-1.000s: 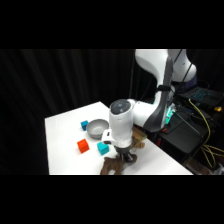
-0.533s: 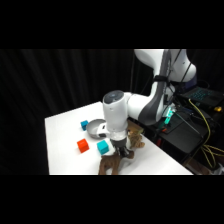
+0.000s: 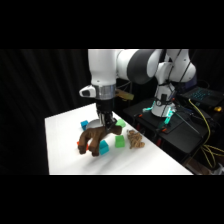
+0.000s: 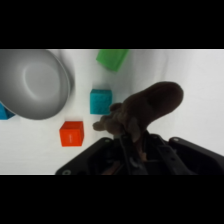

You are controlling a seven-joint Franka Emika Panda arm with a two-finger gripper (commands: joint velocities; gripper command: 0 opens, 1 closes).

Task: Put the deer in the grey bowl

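- Pincer closed about the deer, which hangs clear of the bench; the white arm descends onto it from above in the side view.
- Deer: dark brown, long body tilted, one end lower toward the picture's left, the higher end by the fingers. In the wrist view the deer fills the centre right, clamped between the fingers of the black linkage that rises from the bottom edge.
- Grey bowl: seen in the wrist view at upper left, upright on the bench and holding nothing; the deer lies well to its right, not over it. In the side view the bowl's rim can be made out behind the deer.
- Teal cube: between bowl and deer in the wrist view; in the side view it shows just under the deer's body.
- Red cube: below the bowl's lower rim in the wrist view.
- Green cube: on the bench right of the deer in the side view.
- Tan lumpy toy figure: just beside the green cube, farther right.
- Blue block: partly hidden at the bowl's left edge in the wrist view.
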